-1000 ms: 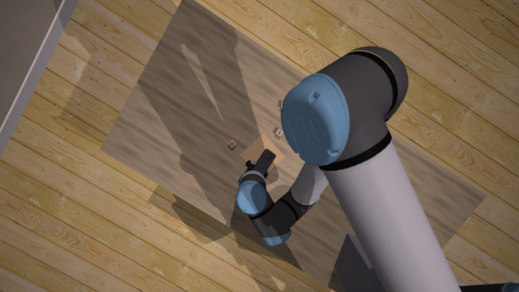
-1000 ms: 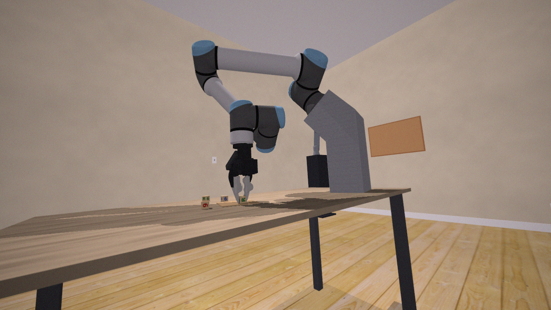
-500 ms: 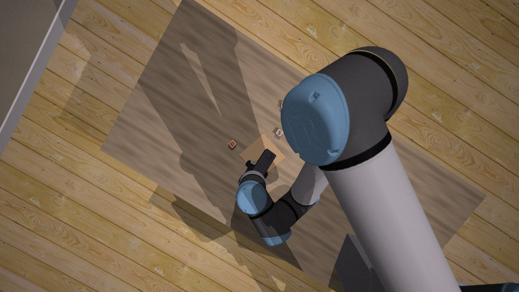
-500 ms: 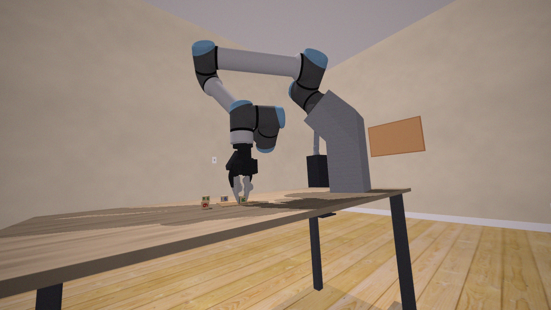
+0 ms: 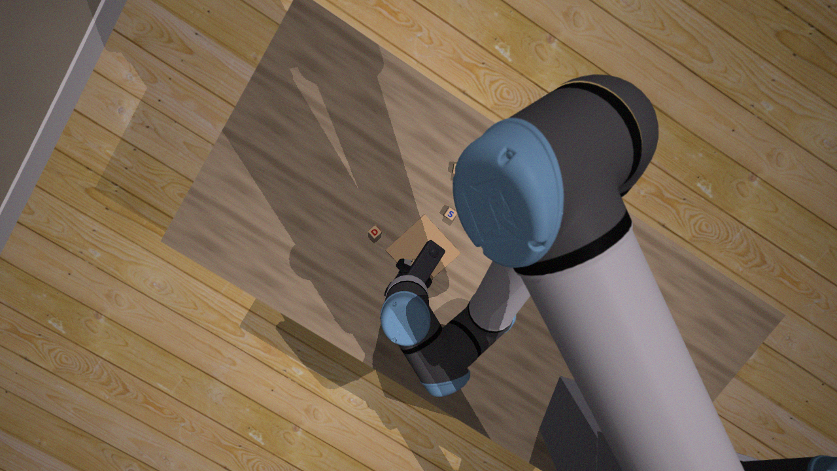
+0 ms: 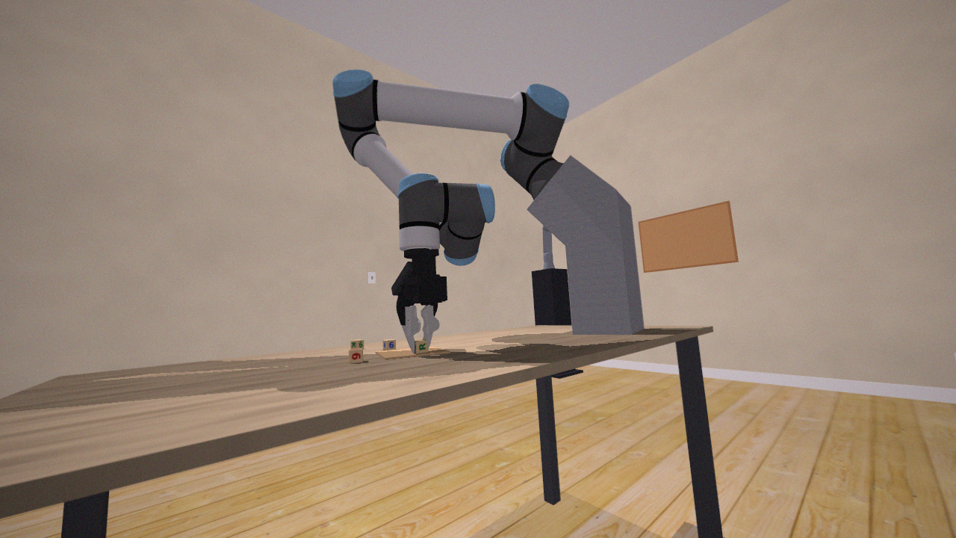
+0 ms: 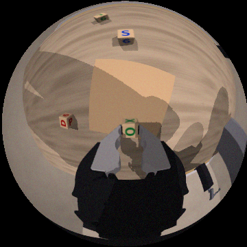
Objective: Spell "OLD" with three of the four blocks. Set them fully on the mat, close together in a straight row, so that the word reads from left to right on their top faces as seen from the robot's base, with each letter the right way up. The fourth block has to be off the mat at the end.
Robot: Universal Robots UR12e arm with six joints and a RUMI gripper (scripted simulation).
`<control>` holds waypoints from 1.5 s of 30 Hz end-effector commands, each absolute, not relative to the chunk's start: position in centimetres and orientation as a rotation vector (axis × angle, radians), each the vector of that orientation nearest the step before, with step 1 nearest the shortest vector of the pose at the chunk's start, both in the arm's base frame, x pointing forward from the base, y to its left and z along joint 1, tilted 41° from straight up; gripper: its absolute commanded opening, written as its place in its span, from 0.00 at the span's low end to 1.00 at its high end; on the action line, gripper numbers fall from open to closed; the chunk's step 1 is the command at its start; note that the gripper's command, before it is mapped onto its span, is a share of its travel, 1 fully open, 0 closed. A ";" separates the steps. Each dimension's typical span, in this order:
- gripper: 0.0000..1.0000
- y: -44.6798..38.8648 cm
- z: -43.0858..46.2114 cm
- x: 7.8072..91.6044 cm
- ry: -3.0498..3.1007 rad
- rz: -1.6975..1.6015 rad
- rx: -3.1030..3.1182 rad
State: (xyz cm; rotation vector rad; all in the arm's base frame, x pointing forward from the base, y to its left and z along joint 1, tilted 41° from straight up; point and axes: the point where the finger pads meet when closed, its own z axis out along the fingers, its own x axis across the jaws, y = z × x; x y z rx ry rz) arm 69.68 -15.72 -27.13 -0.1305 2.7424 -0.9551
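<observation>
the fingers of the gripper (image 5: 416,266) (image 6: 420,347) (image 7: 130,130) point down and are clenched on the o block (image 6: 420,346) (image 7: 130,131), one on each side. it is at the edge of the square mat (image 5: 416,233) (image 6: 388,355) (image 7: 130,82) nearest the gripper; whether it is resting or slightly raised, one cannot tell. a green o is on its top face, a green x on one side and a green r on another. in the top view the arm (image 5: 643,351) (image 6: 441,103) and gripper hide this block.

the s block (image 5: 450,213) (image 6: 389,345) (image 7: 125,36) sits off the mat on the tabletop (image 5: 280,193) (image 6: 200,428) (image 7: 195,72), its blue s facing up. the d block (image 5: 374,232) (image 6: 355,356) (image 7: 66,121) is also off the mat, near another side, with its red d up. the fourth block (image 5: 454,167) (image 6: 356,344) (image 7: 101,17) stands farther from the mat, beyond the s block; its top letter is too small to read, and the arm partly covers it in the top view.

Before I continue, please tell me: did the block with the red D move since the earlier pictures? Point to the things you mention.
No. In the top view, the D block (image 5: 374,233) (image 6: 355,356) (image 7: 65,121) keeps the same gap and direction from the mat (image 5: 407,240) (image 6: 388,354) (image 7: 116,92).
</observation>
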 end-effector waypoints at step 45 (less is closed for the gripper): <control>0.25 -12.2 -22.7 68.3 2.742 -0.955 -0.131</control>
